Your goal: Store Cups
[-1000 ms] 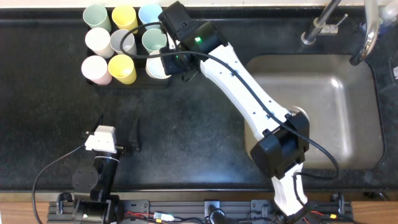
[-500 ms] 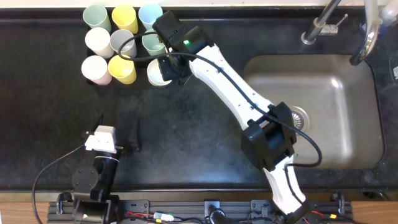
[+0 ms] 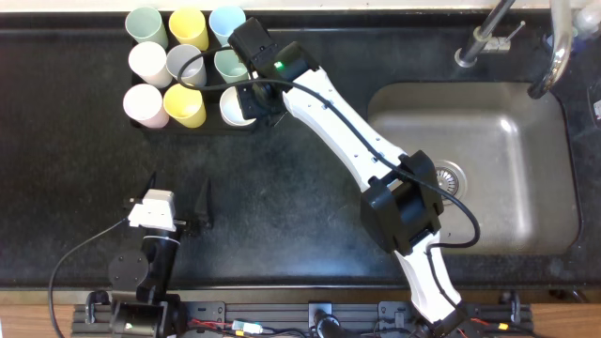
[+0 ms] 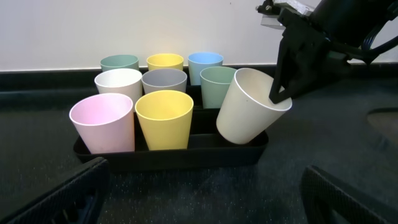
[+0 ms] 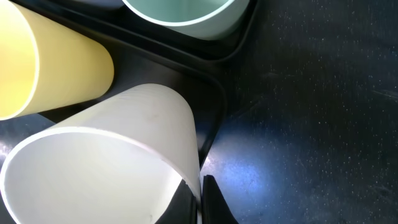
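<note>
Starting at the left, note the left gripper [image 3: 178, 192] low over the black speckled countertop [image 3: 282, 207], well apart from the tray. Its two dark fingers are spread wide and carry nothing.

Next, locate the shallow black tray [image 4: 193, 155], a rectangular moulding with rounded corners, near the back wall. It holds smooth, matte, tapered cups in three rows, each narrower at the base than at the mouth. You see eight of them upright, mouths up:
- Front row: pink cup [image 4: 102, 121], yellow cup [image 4: 163, 118].
- Middle row: white upright cup [image 4: 118, 81], grey cup [image 4: 164, 79], green cup [image 4: 216, 84].
- Back row: pale green cup [image 4: 119, 62], second yellow cup [image 4: 165, 61], blue cup [image 4: 205, 59].

The held white cup [image 4: 249, 109] sits at the tray's front right corner, just beside the yellow cup. Its long axis is tilted. The base points down into the corner slot and the open mouth leans up and toward the sink side. You cannot tell whether the base touches the tray floor.

The right gripper [image 4: 280, 93] is clamped on this cup's rim at the lower, sink-facing side. The right wrist view shows the thin cup wall pinched between the nearly closed dark fingers [image 5: 208, 199].

At the far right lies the brushed steel sink [image 3: 526, 188], a rounded rectangular basin, with a metal faucet [image 3: 484, 38] behind it.
</note>
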Controlling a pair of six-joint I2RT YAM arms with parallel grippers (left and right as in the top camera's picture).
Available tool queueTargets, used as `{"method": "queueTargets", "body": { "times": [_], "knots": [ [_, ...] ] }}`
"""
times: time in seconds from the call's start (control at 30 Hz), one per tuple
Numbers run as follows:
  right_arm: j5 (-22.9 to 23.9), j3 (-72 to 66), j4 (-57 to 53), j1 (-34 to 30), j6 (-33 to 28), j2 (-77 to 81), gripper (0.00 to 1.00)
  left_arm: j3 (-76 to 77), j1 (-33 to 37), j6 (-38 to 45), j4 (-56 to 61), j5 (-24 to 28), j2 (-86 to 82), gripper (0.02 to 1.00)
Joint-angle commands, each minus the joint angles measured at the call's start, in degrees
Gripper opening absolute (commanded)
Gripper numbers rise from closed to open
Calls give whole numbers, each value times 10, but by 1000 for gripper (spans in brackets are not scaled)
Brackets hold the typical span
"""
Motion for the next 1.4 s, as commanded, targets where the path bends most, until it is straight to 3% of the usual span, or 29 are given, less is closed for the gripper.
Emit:
{"method": "queueTargets", "body": {
  "times": [0.03, 1.03, 1.2, 1.4],
  "knots": [
    [7, 17, 3, 6, 2, 13, 45, -1, 4, 10, -2, 5, -6, 1000],
    [36, 17, 15, 6, 15, 18, 45, -1, 4, 10, -2, 5, -6, 1000],
    [34, 17, 6, 6, 15, 18, 117, -1, 4, 10, -2, 5, -6, 1000],
    [34, 17, 6, 7, 15, 17, 323, -1, 4, 10, -2, 5, -6, 1000]
  ]
}}
